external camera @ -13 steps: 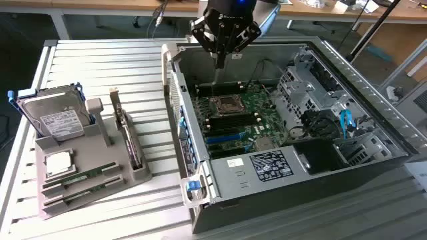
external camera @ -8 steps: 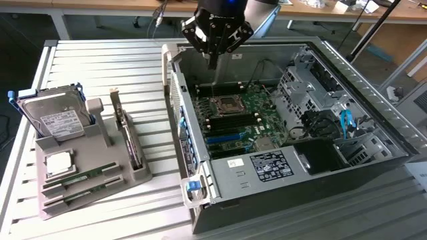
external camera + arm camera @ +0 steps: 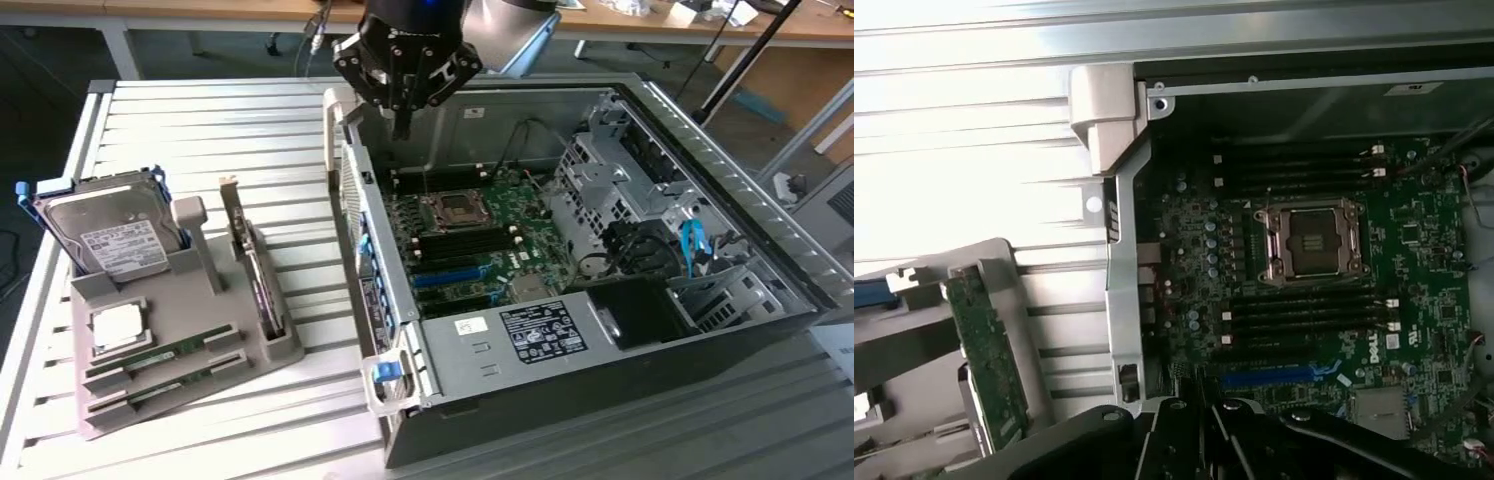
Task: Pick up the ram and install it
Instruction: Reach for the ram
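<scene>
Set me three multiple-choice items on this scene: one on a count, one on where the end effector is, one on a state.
1. Green ram sticks in the gray holder: A) none B) four C) two
2. The end effector hangs: A) over the computer case, near its wall on the exterior view's left B) over the holder C) past the case on the exterior view's right
3. The case is: A) closed B) open, motherboard exposed C) covered by a cloth

Answers:
1. C: two green sticks sit in neighbouring slots.
2. A: it is above the case's corner, apart from the holder.
3. B: the board lies in plain sight.
</scene>
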